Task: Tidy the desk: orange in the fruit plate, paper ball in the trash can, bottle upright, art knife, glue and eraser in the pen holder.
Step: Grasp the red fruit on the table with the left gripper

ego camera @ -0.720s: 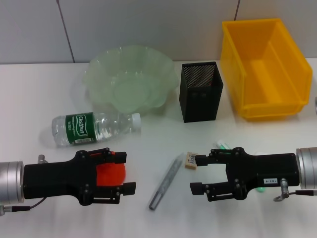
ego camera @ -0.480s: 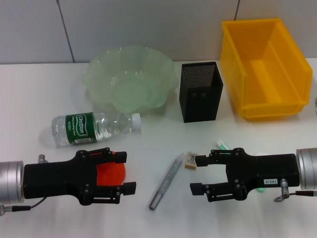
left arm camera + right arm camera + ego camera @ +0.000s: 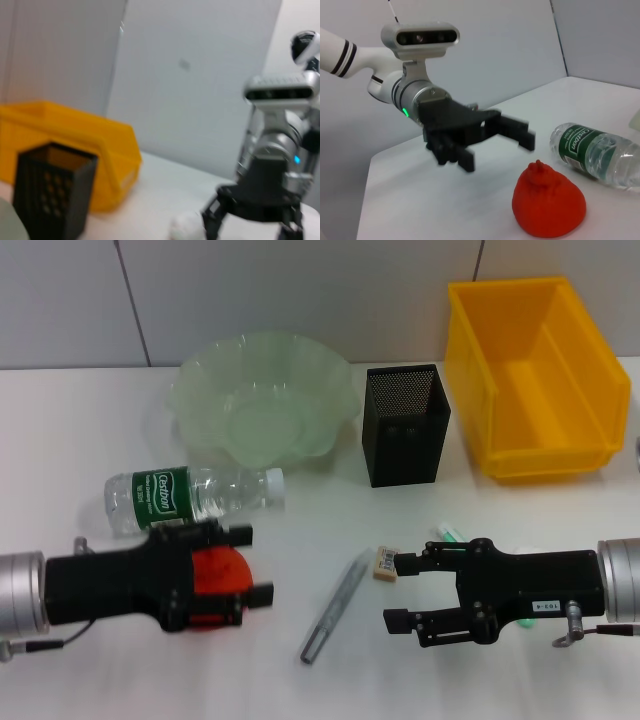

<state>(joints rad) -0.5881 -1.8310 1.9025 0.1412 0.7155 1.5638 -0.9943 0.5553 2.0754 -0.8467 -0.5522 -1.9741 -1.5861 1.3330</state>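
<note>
Translucent green fruit plate waits behind the lying bottle. Left gripper, jaws spread wide, straddles the orange-red fruit on the white bench: centre, descend, close gently. Right gripper idles open.

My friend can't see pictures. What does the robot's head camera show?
The left gripper hovers with open fingers over the orange on a white desk, near a bottle lying flat. The right gripper waits open near an eraser and art knife.
</note>
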